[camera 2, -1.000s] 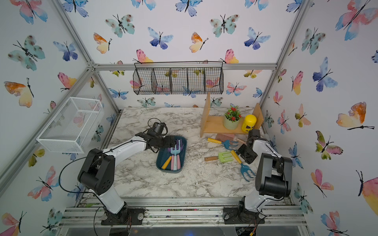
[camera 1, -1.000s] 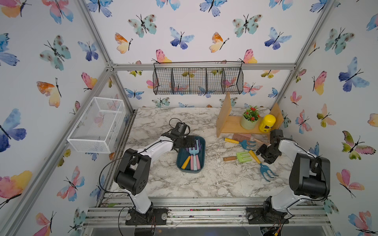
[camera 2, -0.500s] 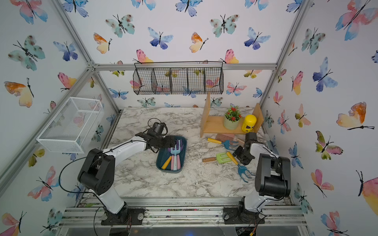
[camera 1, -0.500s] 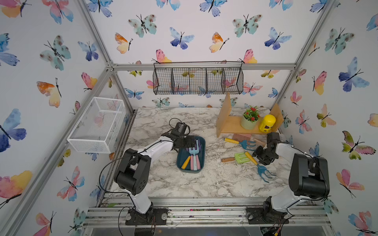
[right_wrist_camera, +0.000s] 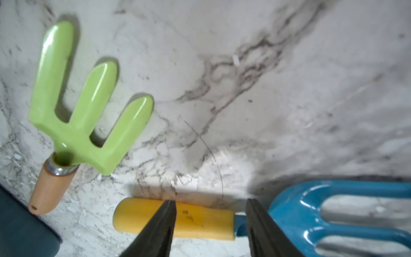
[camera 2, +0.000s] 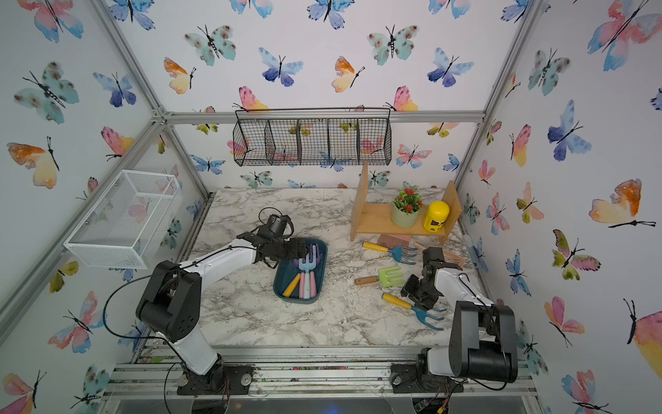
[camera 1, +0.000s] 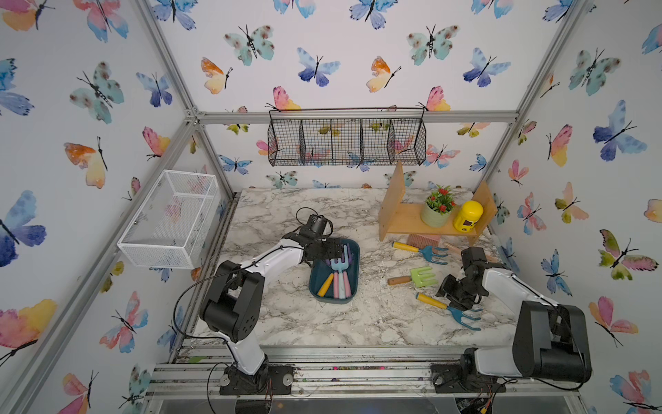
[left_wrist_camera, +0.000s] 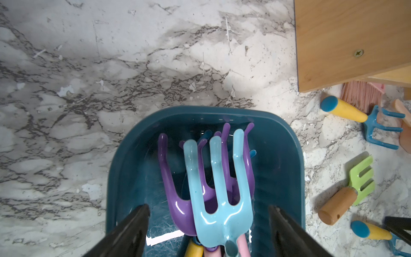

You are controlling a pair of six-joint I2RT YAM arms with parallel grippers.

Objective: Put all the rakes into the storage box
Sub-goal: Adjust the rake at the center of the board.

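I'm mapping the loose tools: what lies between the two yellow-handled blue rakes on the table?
The green rake with the wooden handle, lying flat and touching neither; both top views show it.

A marble table (camera 1: pixel 286 315) carries a teal box (camera 1: pixel 353 286) near its middle. On the right side a wooden shelf (camera 1: pixel 401 222) stands at the back, with a pink brush (camera 1: pixel 422 239) lying beneath it. Just in front of the shelf lies the far rake (camera 1: pixel 422 251), blue with a yellow handle. A green fork (camera 1: pixel 413 279) with a wooden handle lies nearer. The matching near rake (camera 1: pixel 431 301) lies closest to the front edge. The three tools lie apart from one another.
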